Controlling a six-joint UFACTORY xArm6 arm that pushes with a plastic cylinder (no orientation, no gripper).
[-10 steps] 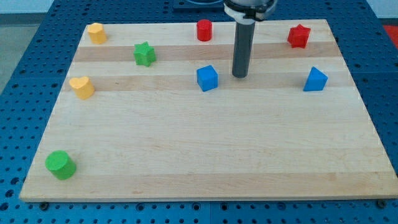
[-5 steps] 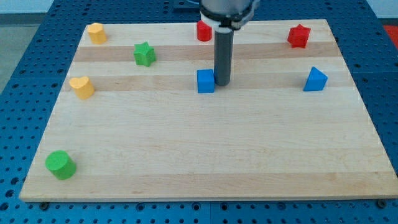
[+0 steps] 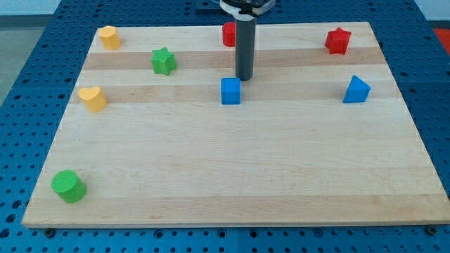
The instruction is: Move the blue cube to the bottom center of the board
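The blue cube (image 3: 230, 91) sits on the wooden board (image 3: 232, 161), a little above the board's middle. My tip (image 3: 244, 78) stands just behind the cube and slightly to its right, very close to its far right corner. The dark rod rises from the tip to the view's top edge. I cannot tell whether the tip touches the cube.
A red cylinder (image 3: 229, 34) stands at the top, partly behind the rod. A red star (image 3: 337, 41) is at the top right, a second blue block (image 3: 356, 90) at the right. A green star (image 3: 163, 61), two yellow blocks (image 3: 109, 36) (image 3: 92, 98) and a green cylinder (image 3: 68, 186) are at the left.
My tip has moved left from the cube's right side, then on to just behind it. The blue cube has been nudged slightly left and squared up.
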